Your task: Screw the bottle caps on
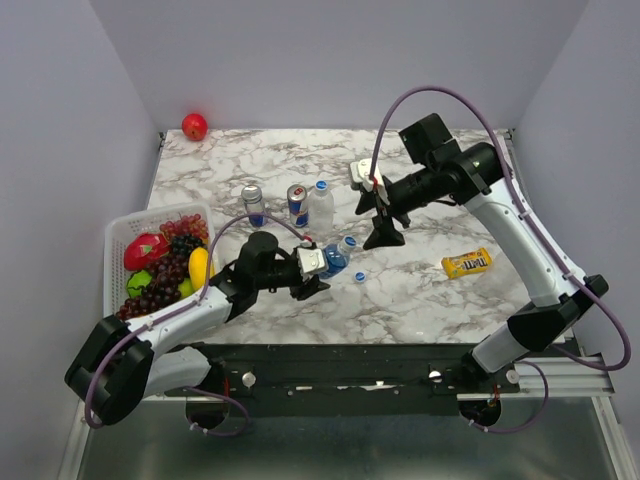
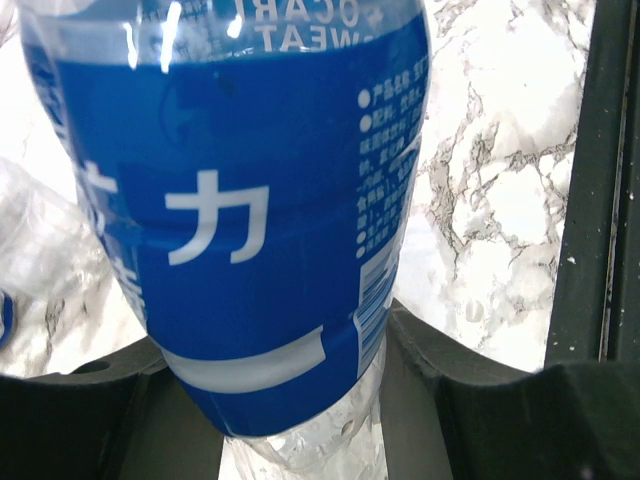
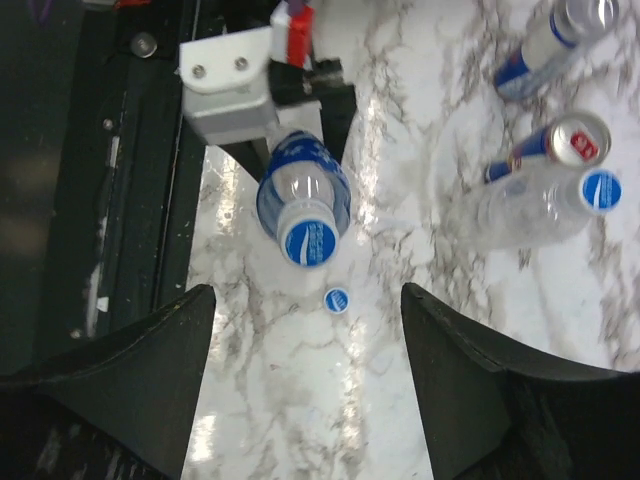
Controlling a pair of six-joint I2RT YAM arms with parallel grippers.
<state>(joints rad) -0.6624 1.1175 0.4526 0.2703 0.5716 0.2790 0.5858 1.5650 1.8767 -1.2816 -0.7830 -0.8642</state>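
My left gripper (image 1: 318, 262) is shut on the blue-labelled bottle (image 1: 335, 259), holding it tilted just above the table. In the left wrist view its label (image 2: 250, 200) fills the frame between the jaws of that gripper (image 2: 290, 400). A blue cap (image 3: 310, 242) sits on that bottle's neck (image 3: 300, 195). A loose blue cap (image 1: 359, 277) lies on the marble just beside it, also in the right wrist view (image 3: 337, 299). An unlabelled capped bottle (image 1: 320, 207) stands behind. My right gripper (image 1: 384, 232) is open and empty, hovering above the loose cap, its jaws (image 3: 308, 330) wide apart.
Two blue-and-silver cans (image 1: 254, 203) (image 1: 297, 204) stand left of the unlabelled bottle (image 3: 530, 205). A white fruit basket (image 1: 120, 235) sits at the left edge. A red apple (image 1: 194, 126) lies at the far left corner, a yellow candy pack (image 1: 467, 263) at the right.
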